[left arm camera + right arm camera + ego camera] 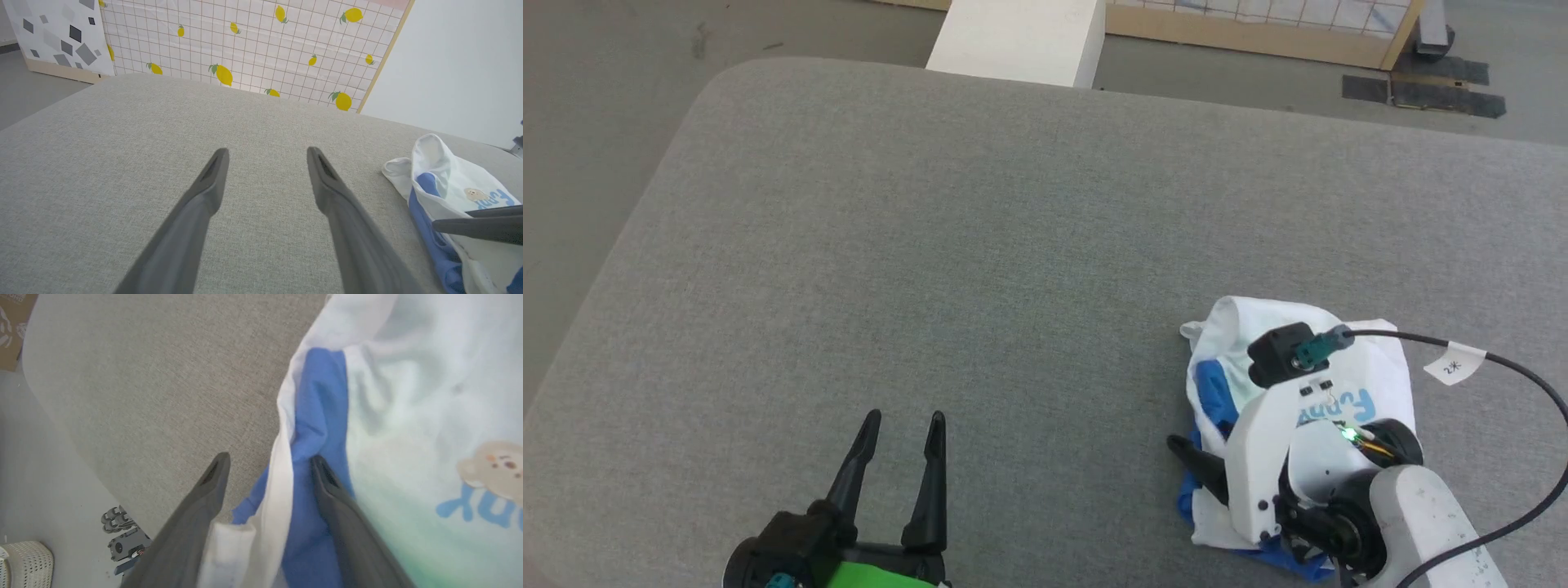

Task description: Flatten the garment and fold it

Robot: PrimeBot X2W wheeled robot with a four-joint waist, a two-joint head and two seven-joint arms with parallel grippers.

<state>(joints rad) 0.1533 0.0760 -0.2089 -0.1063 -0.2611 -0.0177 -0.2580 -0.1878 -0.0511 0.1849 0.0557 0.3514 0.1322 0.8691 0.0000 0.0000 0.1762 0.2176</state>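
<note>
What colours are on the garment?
The garment is white with blue panels and light-blue lettering; the right wrist view shows it best.

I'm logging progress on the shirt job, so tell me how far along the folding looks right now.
Looks mostly done: the garment lies as a compact bundle, logo up, on the table, though its edges look uneven. In hand: the right pincer is open with a fabric edge between its fingers, not clamped. The left pincer is open over bare table. Remaining: probably pulling clear and tidying.
</note>
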